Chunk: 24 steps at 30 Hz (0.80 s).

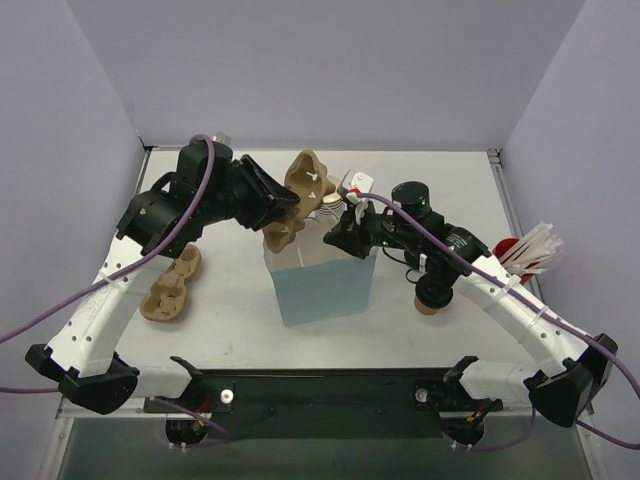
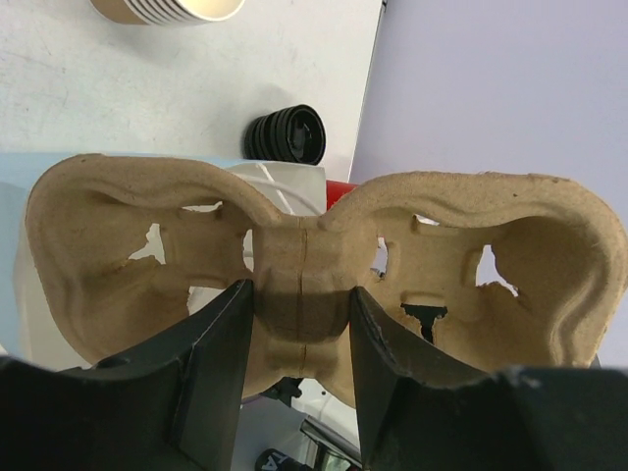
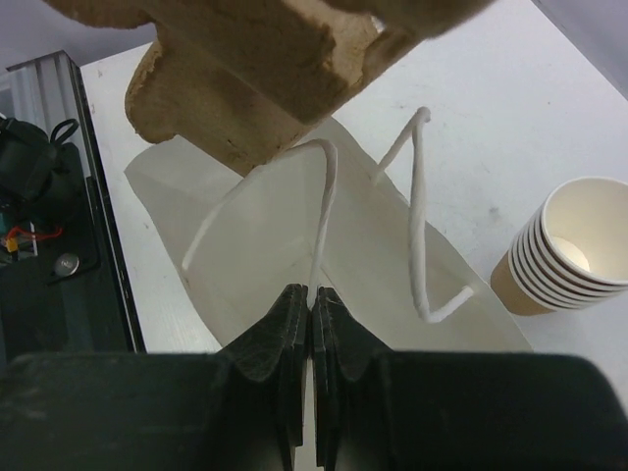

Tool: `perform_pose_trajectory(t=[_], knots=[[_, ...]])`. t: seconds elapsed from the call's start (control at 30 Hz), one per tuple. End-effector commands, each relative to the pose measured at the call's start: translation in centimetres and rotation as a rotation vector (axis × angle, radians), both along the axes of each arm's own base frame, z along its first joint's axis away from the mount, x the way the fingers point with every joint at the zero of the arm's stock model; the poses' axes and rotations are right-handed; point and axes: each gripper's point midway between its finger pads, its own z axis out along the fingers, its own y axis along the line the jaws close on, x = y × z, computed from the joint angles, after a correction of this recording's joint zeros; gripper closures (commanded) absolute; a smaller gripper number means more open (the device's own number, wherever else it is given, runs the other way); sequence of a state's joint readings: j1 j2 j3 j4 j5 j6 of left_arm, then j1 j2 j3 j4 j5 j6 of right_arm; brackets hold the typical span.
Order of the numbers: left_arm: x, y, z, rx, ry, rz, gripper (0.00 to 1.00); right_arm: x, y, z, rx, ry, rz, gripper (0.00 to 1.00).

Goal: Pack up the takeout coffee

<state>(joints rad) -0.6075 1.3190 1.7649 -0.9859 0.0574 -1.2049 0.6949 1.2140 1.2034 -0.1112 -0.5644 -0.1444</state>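
Carrier (image 2: 98,235) clamped in left claw (image 2: 301,304) (above bag (image 1: 325,285)) | right claw (image 3: 312,294) pinching bag handle (image 3: 329,196)

We see a white tabletop (image 1: 220,330), faintly scuffed and closed in on three sides by plain pale-lavender walls: a back wall (image 1: 320,70), a left wall (image 1: 50,150) and a right wall (image 1: 590,130). Above and to the right of the left gripper's fingers (image 2: 211,383), the tabletop ends at a straight edge, and the lavender wall rises directly behind it. Up and to the left of the right gripper's fingers (image 3: 285,334), a grey metal rail (image 3: 61,78) borders the table. The light is even and diffuse, and shadows on the white surface are soft-edged and pale.
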Motion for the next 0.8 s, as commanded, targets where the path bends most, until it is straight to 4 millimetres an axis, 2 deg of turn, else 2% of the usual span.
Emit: perform_pose_trajectory(t=[0.0,0.3,0.4,0.57,0.67,0.73,0.77], knots=[[-0.5,-0.7,1.7,-0.141,0.012,0.051,0.66,-0.8,-0.3,1.9,0.052,-0.125,0.035,1.00],[-1.8,-2.1,0.2,-0.197,0.066,0.033,0.66,-1.1,-1.2,1.1,0.041,-0.146,0.016,1.00],[-1.8,-1.8,0.0,-0.178,0.063,0.047,0.66,-1.2,-1.3,1.2,0.041,-0.150,0.015,1.00],[-1.9,-1.1,-1.4,-0.113,0.081,0.065,0.66,-1.4,-1.5,1.2,0.045,-0.152,0.016,1.00],[-2.0,-0.9,-2.4,-0.077,0.102,0.067,0.66,-2.6,-1.4,1.2,0.057,-0.152,0.064,1.00],[-1.8,-0.6,-3.0,-0.048,0.109,0.082,0.66,-3.0,-1.5,2.2,0.090,-0.195,0.074,1.00],[-1.8,-0.5,-3.1,-0.046,0.111,0.083,0.66,-3.2,-1.6,1.4,0.085,-0.192,0.078,1.00]])
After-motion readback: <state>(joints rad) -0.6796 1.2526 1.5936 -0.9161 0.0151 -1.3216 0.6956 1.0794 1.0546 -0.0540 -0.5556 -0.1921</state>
